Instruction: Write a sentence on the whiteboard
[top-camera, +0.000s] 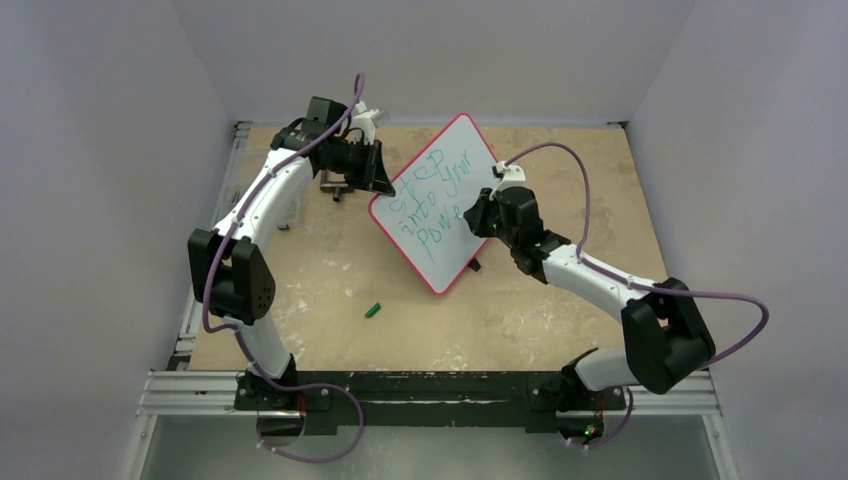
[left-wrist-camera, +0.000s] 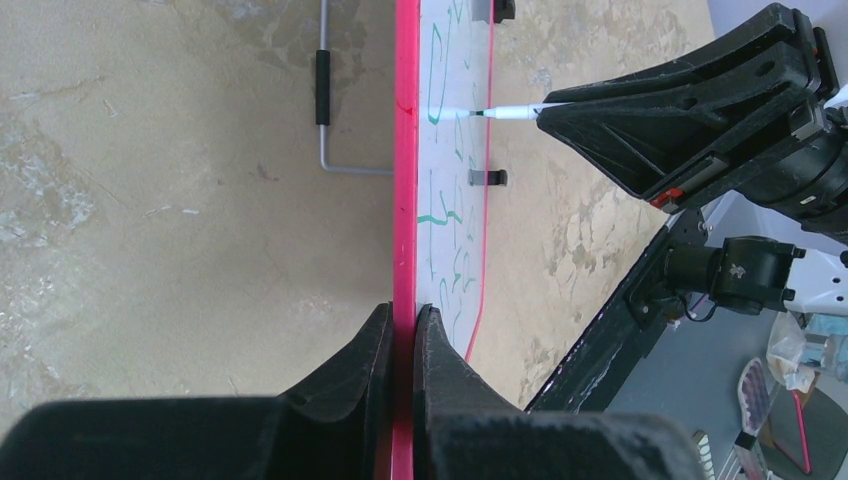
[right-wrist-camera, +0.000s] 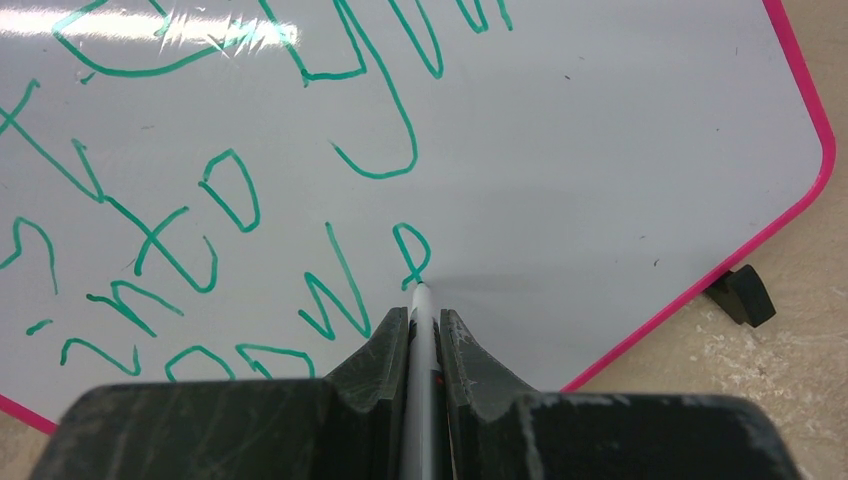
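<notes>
Board (top-camera: 455, 170) sits mid-frame in the top view, turned like a diamond on the table (top-camera: 590, 180), with its lines running from lower left to upper right. Its sentence (top-camera: 432, 205) is in green on three lines, and the last line reads "powe", so by my reading one letter is left to write.

The left gripper (left-wrist-camera: 403, 325) is clenched on the red rim at the board's upper-left edge. That edge looks raised, though how steeply is unclear.

The right gripper (right-wrist-camera: 423, 322) is clamped on the marker (right-wrist-camera: 421, 300). The marker's long axis runs straight out between the jaws, and its tip touches the board at the foot of the "e". In the right wrist view, bare white lies to the right of the tip, towards the rim. The closing stroke should go that way, and the right arm is the one placed to make it.

A green cap (top-camera: 373, 310) lies well apart at lower left.
</notes>
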